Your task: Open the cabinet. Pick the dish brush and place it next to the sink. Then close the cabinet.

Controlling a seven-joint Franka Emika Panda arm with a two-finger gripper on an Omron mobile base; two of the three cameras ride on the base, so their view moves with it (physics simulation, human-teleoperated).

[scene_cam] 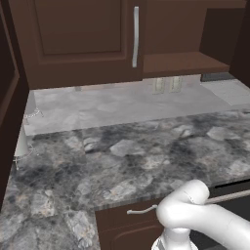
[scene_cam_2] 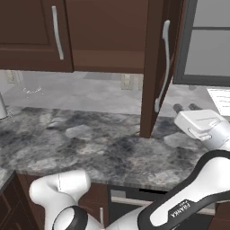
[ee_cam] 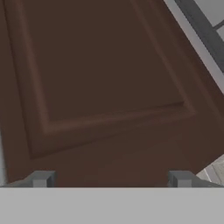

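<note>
I'm looking at the cabinet [scene_cam_2: 108,36] with its right door [scene_cam_2: 152,67] swung out edge-on toward me over the counter [scene_cam_2: 90,143], while the left door [scene_cam: 78,39] is sitting closed. The open side is showing a bare shelf [scene_cam: 185,62] in the left base view; I'm not making out the dish brush anywhere on it, and I cannot tell where it is lying. The sink isn't something I can pick out either.

I'm judging the door as stiff and hinged, light enough to swing with a steady push, and best taken by its long silver handle [scene_cam_2: 162,67] or nudged on the flat panel. The brush, being small, should be light and rigid, probably slippery plastic, so I'd be pinching it across the handle rather than the bristles.

The gripper [scene_cam_2: 184,108] is sitting with its jaws spread wide and nothing between them. In the hand view its fingertips [ee_cam: 41,178] are pointing squarely at the door's panelled face, close to it. The arm is reaching up from the lower right of the right base view, elbow bent low, hand lying level just right of the open door.
</note>
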